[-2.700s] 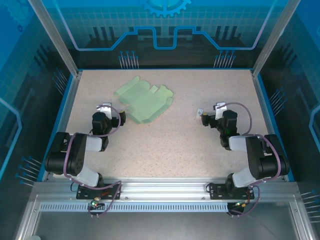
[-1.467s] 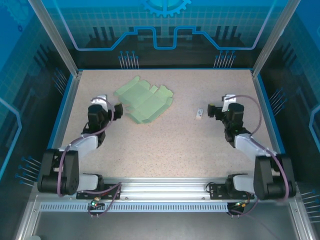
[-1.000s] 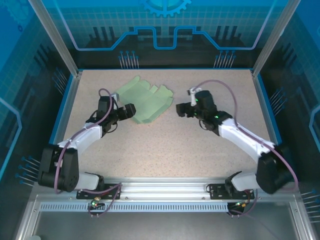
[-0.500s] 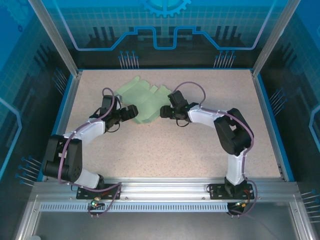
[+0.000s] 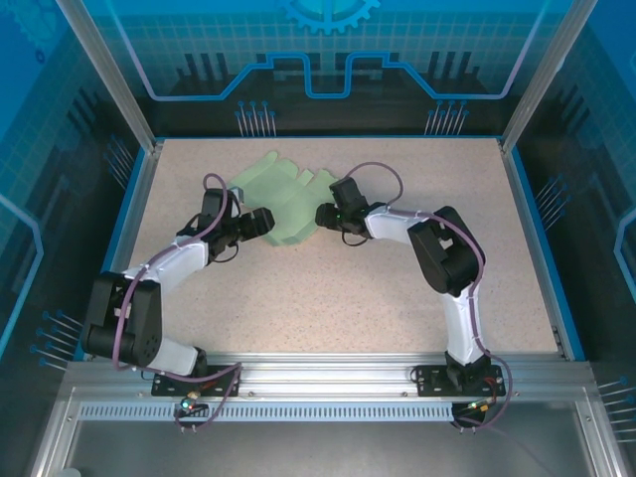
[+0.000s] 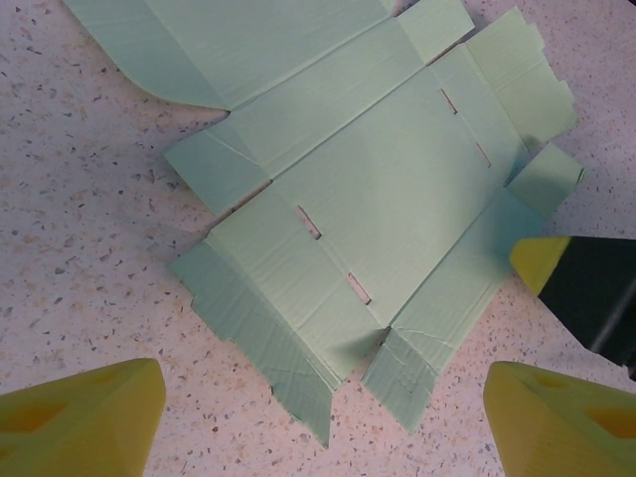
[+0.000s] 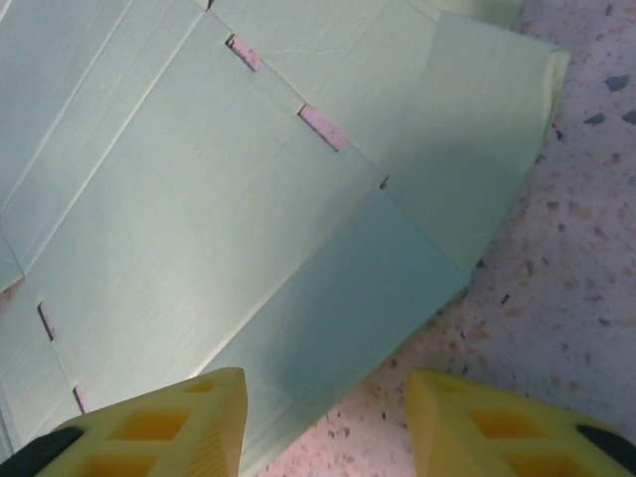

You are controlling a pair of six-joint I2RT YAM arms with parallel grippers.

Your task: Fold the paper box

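The paper box [image 5: 288,199] is a pale green creased sheet lying flat at the back left of the speckled table [image 5: 378,298]. My left gripper [image 5: 260,221] is open at the sheet's near left corner; in the left wrist view its yellow fingers [image 6: 79,417] stand wide, just short of the box's [image 6: 378,189] pointed tabs. My right gripper [image 5: 323,216] is open at the sheet's right side flap. In the right wrist view one finger [image 7: 149,427] hangs over the flap of the box [image 7: 199,199] and the other over bare table. The right fingertip [image 6: 542,263] touches that flap.
A blue raised rim [image 5: 134,209] borders the table, and metal frame posts [image 5: 537,79] rise at the back corners. Open tabletop stretches across the front and right. Both arms reach inward from their bases at the near edge.
The right arm has swung left across the table to the box's right flap, and its jaws have narrowed. The left gripper has crept up to the near corner and stays wide.
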